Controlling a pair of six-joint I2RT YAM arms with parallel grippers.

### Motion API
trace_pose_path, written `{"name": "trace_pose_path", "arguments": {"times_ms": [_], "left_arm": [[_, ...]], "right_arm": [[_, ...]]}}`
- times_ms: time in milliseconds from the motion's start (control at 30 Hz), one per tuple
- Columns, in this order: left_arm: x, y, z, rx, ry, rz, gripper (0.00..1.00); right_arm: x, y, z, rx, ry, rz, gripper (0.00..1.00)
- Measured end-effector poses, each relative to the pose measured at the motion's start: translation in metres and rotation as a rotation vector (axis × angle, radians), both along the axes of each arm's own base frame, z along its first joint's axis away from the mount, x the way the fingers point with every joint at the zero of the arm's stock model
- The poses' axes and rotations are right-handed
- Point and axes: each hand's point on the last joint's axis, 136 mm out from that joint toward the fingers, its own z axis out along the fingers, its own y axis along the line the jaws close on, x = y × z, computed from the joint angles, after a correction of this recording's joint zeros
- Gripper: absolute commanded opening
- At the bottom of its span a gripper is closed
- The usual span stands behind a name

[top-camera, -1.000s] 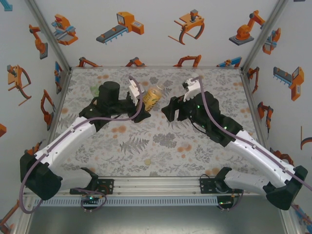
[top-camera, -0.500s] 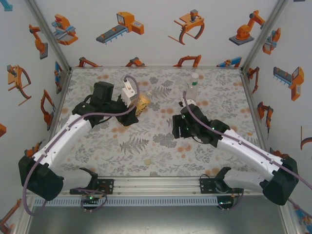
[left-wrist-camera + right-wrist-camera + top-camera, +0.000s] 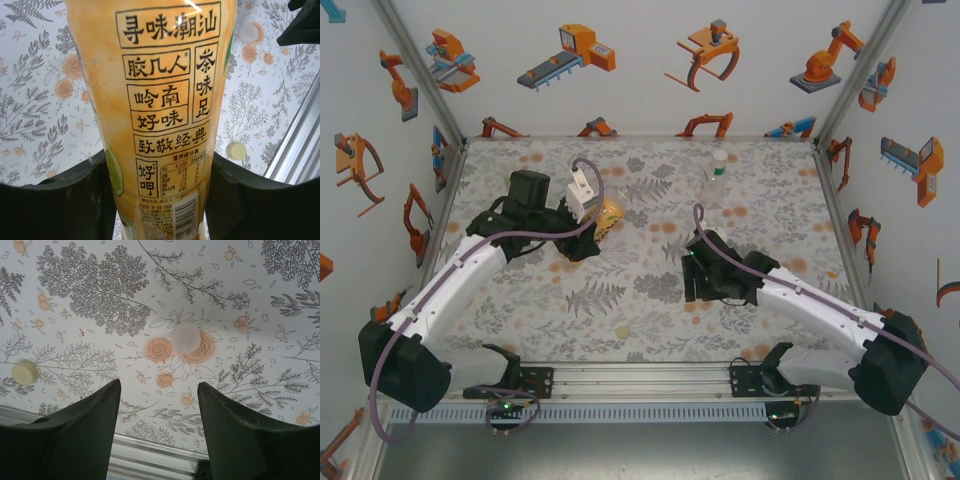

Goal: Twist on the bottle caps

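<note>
The amber bottle (image 3: pixel 160 115) sits clamped between the left gripper's (image 3: pixel 601 217) fingers, left of centre in the overhead view, carried slightly leftward since a second ago; the white cap (image 3: pixel 185 337) lies loose on the table (image 3: pixel 650 250), just ahead of the right gripper (image 3: pixel 159 390), whose jaws stand apart and empty; that arm has dropped back from the colourless bottle (image 3: pixel 718 178), left upright at upper right; a cap pickup looks next; the pale yellow cap (image 3: pixel 622 332) waits at lower centre.
</note>
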Motion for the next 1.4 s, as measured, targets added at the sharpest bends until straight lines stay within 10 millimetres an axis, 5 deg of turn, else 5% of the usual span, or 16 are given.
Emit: {"name": "trace_pose_path", "arguments": {"times_ms": [333,733,1000,1167,1400], "left_arm": [[0.002,0.006,0.003,0.019,-0.028,0.021,0.02],[0.027,0.039,0.002,0.038,-0.031,0.163,0.04],[0.053,0.082,0.013,-0.028,-0.011,0.349,0.05],[0.062,0.106,0.029,-0.072,-0.043,0.441,0.06],[0.058,0.113,0.04,-0.088,-0.081,0.46,0.07]], "right_arm": [[-0.01,0.022,-0.03,-0.017,0.136,-0.005,0.58],[-0.04,0.124,-0.027,-0.051,0.152,0.229,0.56],[-0.07,0.176,-0.039,-0.148,0.168,0.41,0.52],[-0.076,0.191,-0.045,-0.205,0.163,0.48,0.48],[-0.078,0.193,-0.063,-0.251,0.191,0.517,0.46]]}}
